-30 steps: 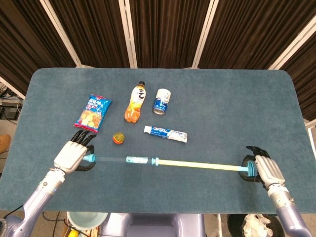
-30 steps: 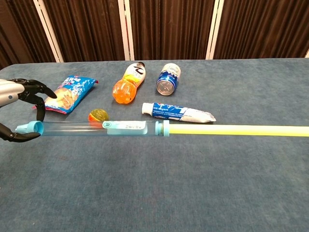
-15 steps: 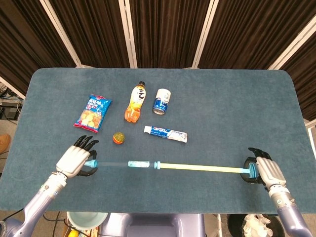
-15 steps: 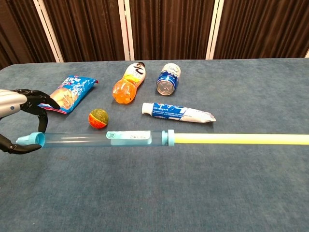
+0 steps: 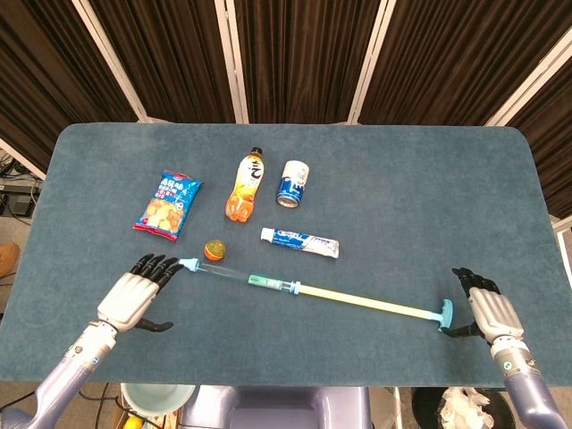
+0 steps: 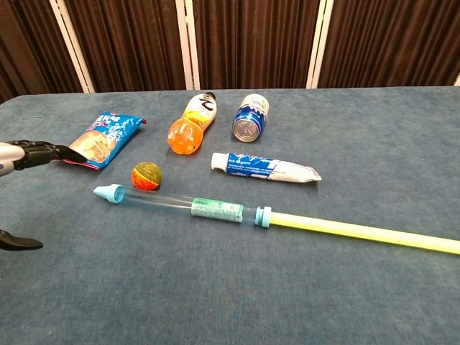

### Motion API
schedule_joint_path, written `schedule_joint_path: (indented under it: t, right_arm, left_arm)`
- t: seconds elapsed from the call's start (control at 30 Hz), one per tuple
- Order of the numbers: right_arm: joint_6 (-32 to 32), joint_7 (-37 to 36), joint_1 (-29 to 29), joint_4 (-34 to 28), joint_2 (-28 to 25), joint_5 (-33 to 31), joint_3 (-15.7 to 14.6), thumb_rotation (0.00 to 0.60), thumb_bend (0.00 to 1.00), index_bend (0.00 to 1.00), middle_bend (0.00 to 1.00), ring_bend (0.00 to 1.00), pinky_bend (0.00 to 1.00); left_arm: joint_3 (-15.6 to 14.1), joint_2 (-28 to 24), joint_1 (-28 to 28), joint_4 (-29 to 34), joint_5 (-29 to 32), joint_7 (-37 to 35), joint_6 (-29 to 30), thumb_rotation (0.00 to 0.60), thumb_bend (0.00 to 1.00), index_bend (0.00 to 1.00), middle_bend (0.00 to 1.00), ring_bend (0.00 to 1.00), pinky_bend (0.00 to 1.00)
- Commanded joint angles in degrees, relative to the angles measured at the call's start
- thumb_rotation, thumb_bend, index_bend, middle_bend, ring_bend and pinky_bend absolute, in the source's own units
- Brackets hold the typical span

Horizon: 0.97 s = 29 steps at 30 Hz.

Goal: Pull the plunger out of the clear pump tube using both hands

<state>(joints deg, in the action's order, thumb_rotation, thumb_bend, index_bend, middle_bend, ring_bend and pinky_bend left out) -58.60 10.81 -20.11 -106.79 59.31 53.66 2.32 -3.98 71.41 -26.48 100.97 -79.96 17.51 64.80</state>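
Observation:
The clear pump tube (image 5: 234, 274) lies flat on the blue table, slanting from its pale blue tip by the ball down to the right; in the chest view the tube (image 6: 169, 203) shows a green piston inside near its collar. The yellow plunger rod (image 5: 366, 302) sticks far out to the right and ends in a blue handle (image 5: 445, 313). My left hand (image 5: 134, 298) is open with fingers spread, just left of the tube tip and off it; its fingertips (image 6: 43, 152) show at the chest view's left edge. My right hand (image 5: 487, 311) is open beside the handle.
Behind the tube lie an orange-green ball (image 5: 214, 250), a toothpaste tube (image 5: 299, 241), an orange drink bottle (image 5: 244, 186), a blue can (image 5: 292, 183) and a snack bag (image 5: 168, 204). The table's front edge (image 5: 286, 382) runs just below both hands.
Both hands have let go of the pump. It dropped from the air onto the table and now lies slanted, its tip nearer the ball. The left hand's fingers spread open.

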Motion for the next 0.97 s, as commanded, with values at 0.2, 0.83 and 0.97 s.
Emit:
schedule_joint_path:
  t: [0.2, 0.83, 0.97]
  right_arm:
    - [-6.7, -2.3, 3.4, -3.4, -4.0, 6.1, 0.2, 0.6, 0.16, 0.0, 0.0, 0.0, 0.0]
    - [-35.1, -13.1, 21.0, 8.7, -3.6, 24.2, -2.1, 0.6, 0.15, 0.0, 0.0, 0.0, 0.0]
    - [-35.3, -12.5, 21.5, 9.7, -3.0, 25.3, -2.0, 0.6, 0.15, 0.0, 0.0, 0.0, 0.0]
  left_arm:
    - [0.3, -5.7, 6.4, 1.7, -2.5, -6.1, 10.8, 0.6, 0.1, 0.07, 0.0, 0.0, 0.05]
    - [-0.8, -8.6, 21.4, -10.1, -7.1, -16.5, 29.2, 0.6, 0.09, 0.0, 0.0, 0.0, 0.03]
    - [-0.2, -7.7, 22.1, -11.6, -8.9, -17.1, 30.6, 0.6, 0.09, 0.0, 0.0, 0.0, 0.02]
